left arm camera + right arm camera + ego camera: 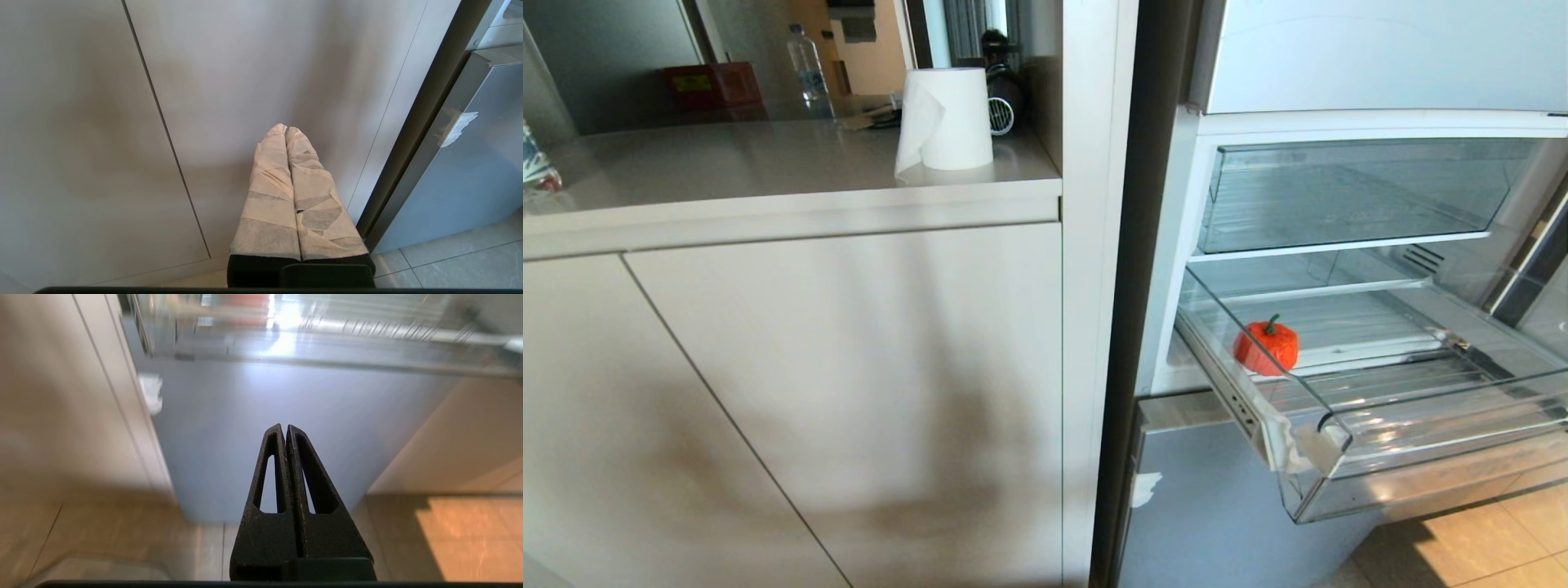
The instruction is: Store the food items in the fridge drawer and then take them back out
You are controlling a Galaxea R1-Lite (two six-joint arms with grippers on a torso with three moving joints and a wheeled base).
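Note:
A red-orange pepper-shaped food item with a green stem lies in the fridge drawer, a wide clear plastic drawer pulled out of the open fridge, with white tape on its front corner. Neither arm shows in the head view. My right gripper is shut and empty, low in front of the grey fridge panel below the drawer, whose clear underside shows above it. My left gripper, its fingers wrapped in pale tape, is shut and empty, pointing at the beige cabinet door.
A second clear drawer sits closed above the open one. Beige cabinets with a countertop stand left of the fridge, carrying a paper towel roll, a water bottle and a red box. Tiled floor lies below.

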